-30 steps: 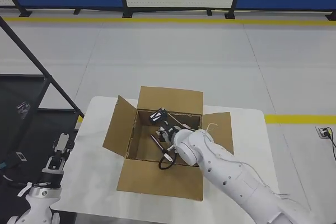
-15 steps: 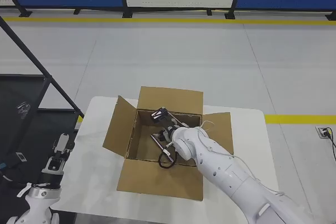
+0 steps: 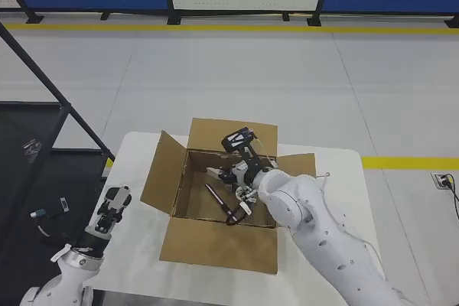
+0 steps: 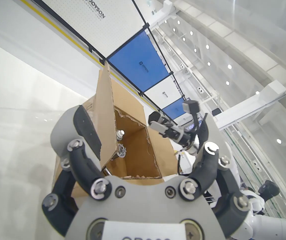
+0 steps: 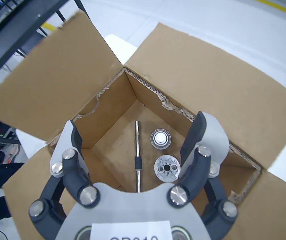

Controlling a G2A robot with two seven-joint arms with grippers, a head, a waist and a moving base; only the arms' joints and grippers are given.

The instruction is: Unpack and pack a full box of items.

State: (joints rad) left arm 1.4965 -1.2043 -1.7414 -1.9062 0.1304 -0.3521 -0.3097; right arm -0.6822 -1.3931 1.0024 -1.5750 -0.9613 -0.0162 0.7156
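your right gripper has risen above the box, fingers open and empty; the rod lies on the box floor. the left gripper, open too, came near a flap: it may push the box.

You work under bright, even light from above: in the left wrist view the ceiling lamps show as small hot spots, and one flares at the upper edge. The pale floor and white counter carry a soft glare with only faint shadows. The inner walls of the box are dimmer, though the metal rod glints. Both wrist views bend straight lines near their edges.
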